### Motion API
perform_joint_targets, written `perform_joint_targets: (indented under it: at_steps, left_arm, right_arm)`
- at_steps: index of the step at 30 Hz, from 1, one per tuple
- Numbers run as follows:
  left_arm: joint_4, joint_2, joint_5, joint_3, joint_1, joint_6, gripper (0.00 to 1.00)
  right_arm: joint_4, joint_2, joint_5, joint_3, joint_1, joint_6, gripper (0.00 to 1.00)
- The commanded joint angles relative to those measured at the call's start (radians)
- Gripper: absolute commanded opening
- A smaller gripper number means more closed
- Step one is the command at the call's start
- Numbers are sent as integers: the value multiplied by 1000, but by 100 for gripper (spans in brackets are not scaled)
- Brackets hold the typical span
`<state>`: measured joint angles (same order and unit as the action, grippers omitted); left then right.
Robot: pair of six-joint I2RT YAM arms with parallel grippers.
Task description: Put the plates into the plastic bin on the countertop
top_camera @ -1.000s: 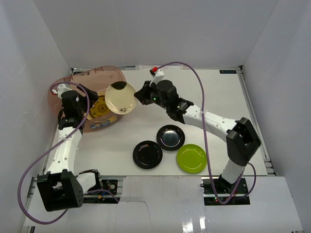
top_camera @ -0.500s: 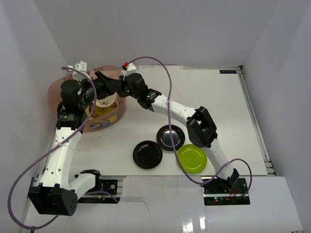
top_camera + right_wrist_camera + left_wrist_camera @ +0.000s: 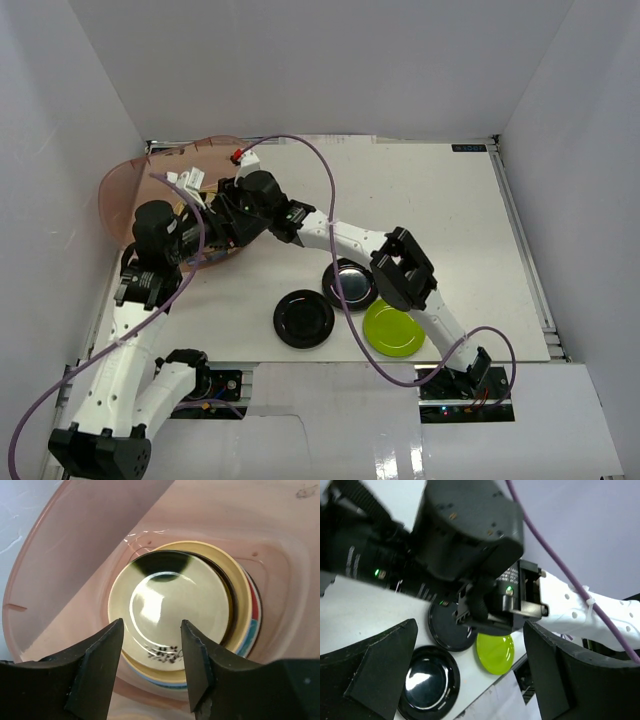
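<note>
Progress: cream plate (image 3: 172, 612) lies on top of the stack (image 3: 243, 611) inside the plastic bin (image 3: 75, 545) | right gripper (image 3: 151, 623) above it, jaws open, empty | left gripper (image 3: 470, 630) jaws open, empty | to do: two black plates (image 3: 303, 318) and lime green plate (image 3: 393, 327) wait on tabletop (image 3: 450, 220).

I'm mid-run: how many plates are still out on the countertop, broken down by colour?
Black: 2, the nearer black plate and the farther black plate
Lime green: 1, the lime green plate
Total: 3 left on the countertop. The stack inside the plastic bin is not counted here.
</note>
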<state>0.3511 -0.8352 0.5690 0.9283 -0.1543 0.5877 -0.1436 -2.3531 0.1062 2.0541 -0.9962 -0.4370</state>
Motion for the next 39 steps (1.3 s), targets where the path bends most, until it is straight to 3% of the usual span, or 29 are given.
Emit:
perform_joint_targets:
  at_steps: [1,5,9,11,12,15,16,23,28,31,35,39]
  left_arm:
    - [60,79,-1,-28,-5,43,96]
    - [104,148,-78,19,-5,70,90]
    - [129,177,-94,64,-5,93,84]
    - [162,173,-89,61,-5,93,83]
    - [175,177,-87,37,-5,99,82]
    - [203,206,-75,-64,-8,116,81]
    - [222,211,-63,-92,-10,119,81]
    - [243,212,6,-331,-47,146,77]
    - [246,170,-73,-411,-77,142,72]
    - [200,130,-107,-453,-111,176,67]
    - [160,52,-244,-479,-252,234,65]
    - [106,-68,-368,-525,-373,270,66]
  right_arm:
    - [-77,118,45,-86,13,11,57]
    - [-89,234,69,-204,18,24,57]
    - [-154,376,95,-383,27,29,51]
    - [-159,480,105,-494,39,35,40]
    - [-159,521,112,-538,44,47,28]
    - [-143,720,112,-760,80,47,8]
    - [-131,838,112,-890,99,44,8]
    - [143,1357,112,-1380,126,-48,10]
    - [409,1653,95,-1620,217,-129,28]
    - [418,1732,41,-1689,298,-143,32]
    - [437,1721,19,-1680,393,-117,36]
    - [493,1744,24,-1694,511,-123,56]
